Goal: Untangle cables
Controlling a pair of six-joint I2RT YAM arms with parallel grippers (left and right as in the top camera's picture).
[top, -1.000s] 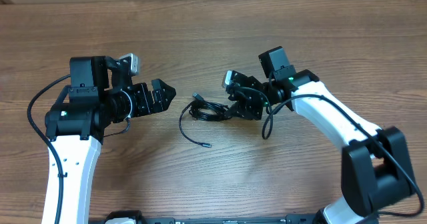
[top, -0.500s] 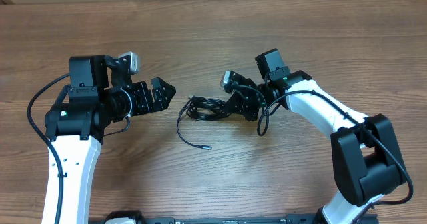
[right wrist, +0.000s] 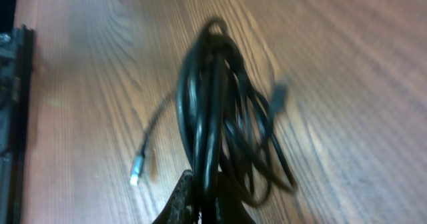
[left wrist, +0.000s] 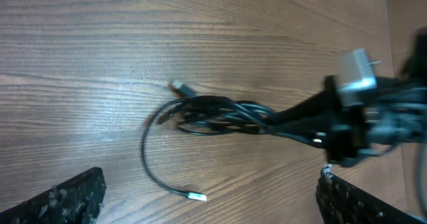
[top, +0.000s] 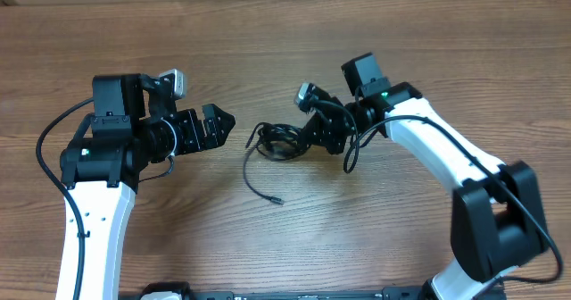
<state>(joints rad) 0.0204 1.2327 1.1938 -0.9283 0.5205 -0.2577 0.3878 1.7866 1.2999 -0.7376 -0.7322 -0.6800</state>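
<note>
The cables point(top: 278, 142) are a coiled bundle of thin black cords at the table's middle. One loose end trails toward the front and ends in a silvery plug tip point(top: 277, 200). My right gripper point(top: 308, 144) is shut on the bundle's right side and holds it slightly lifted. In the right wrist view the bundle point(right wrist: 217, 97) hangs from the pinched fingers point(right wrist: 207, 197), blurred. My left gripper point(top: 223, 121) is open and empty, a short way left of the bundle. The left wrist view shows the bundle point(left wrist: 213, 114) and the plug tip point(left wrist: 197, 197) between its fingers.
The wooden table point(top: 285, 32) stretches around the arms. Thicker black wires point(top: 53, 139) run along both robot arms.
My right gripper has lifted and tugged the bundle slightly right and up; the loose end shifted a little to the right. The left arm has not moved.
</note>
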